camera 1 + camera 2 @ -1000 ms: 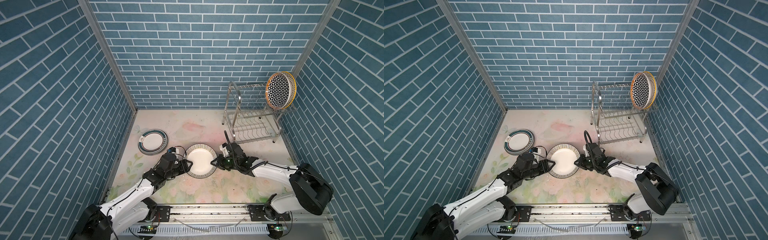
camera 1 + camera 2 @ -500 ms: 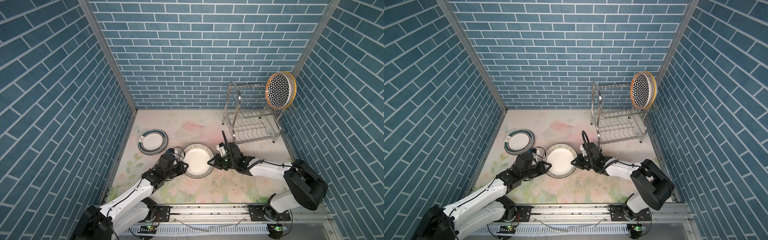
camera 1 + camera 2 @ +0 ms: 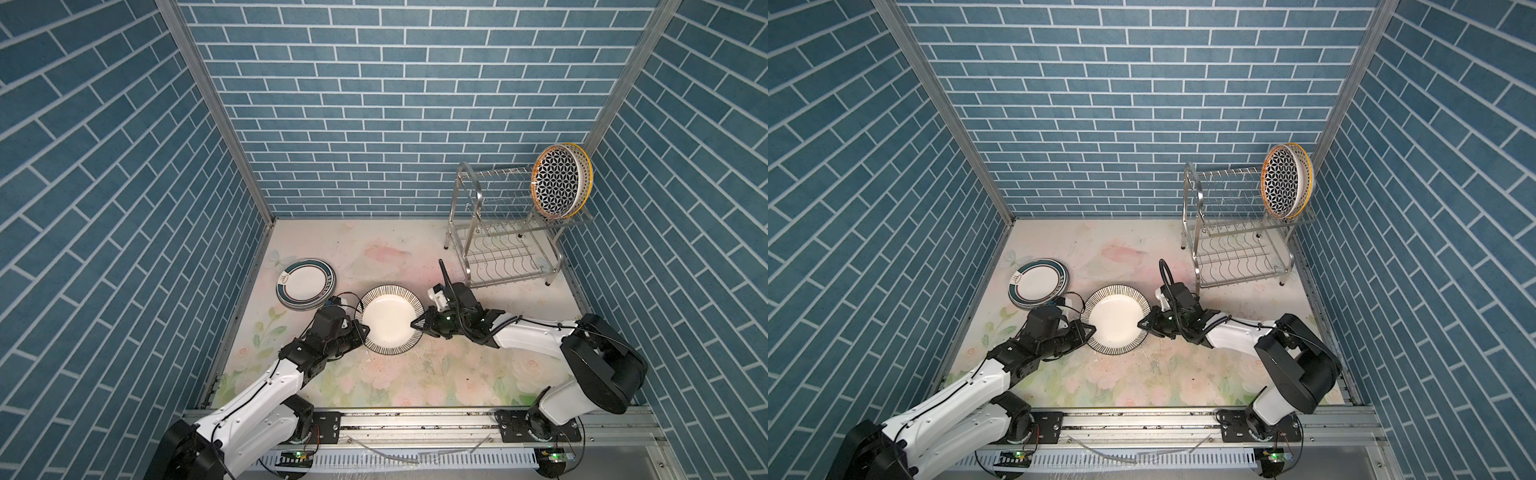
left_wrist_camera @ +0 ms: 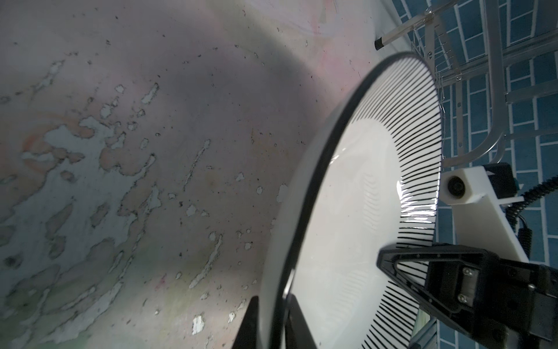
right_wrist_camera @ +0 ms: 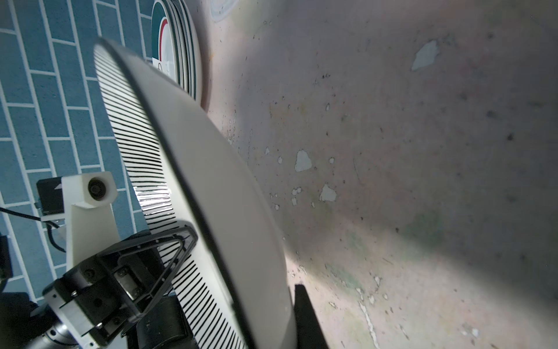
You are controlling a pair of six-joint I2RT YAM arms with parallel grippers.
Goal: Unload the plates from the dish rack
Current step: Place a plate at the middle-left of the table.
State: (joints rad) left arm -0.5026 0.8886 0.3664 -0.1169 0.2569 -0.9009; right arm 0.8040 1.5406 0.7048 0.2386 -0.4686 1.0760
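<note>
A round white plate with a rim of fine black radial stripes (image 3: 390,320) hangs face-up just above the flowered tabletop (image 3: 374,386), near the middle of its front half, held at two opposite points of its rim. The left pincer (image 3: 360,328) pinches the rim on the side nearer the tabletop's left edge. In the left wrist view its black fingers (image 4: 299,332) sit on either side of the rim with no gap to be seen. The right pincer (image 3: 417,324) is pressed onto the opposite rim, so the line between the two grips runs across the tabletop from left to right. A low stack of white plates with teal bands (image 3: 305,284) lies against the left edge, just beyond the left pincer and well apart from the right one, so the left arm is plainly the nearer. This looks like a handover, with the plate bound leftward for the stack. The shiny two-tier wire dish rack (image 3: 505,257) stands in the far right corner, and a black-lattice plate with an orange rim (image 3: 559,187) stands on edge in front of a yellow-rimmed one at the right end of its top tier.
</note>
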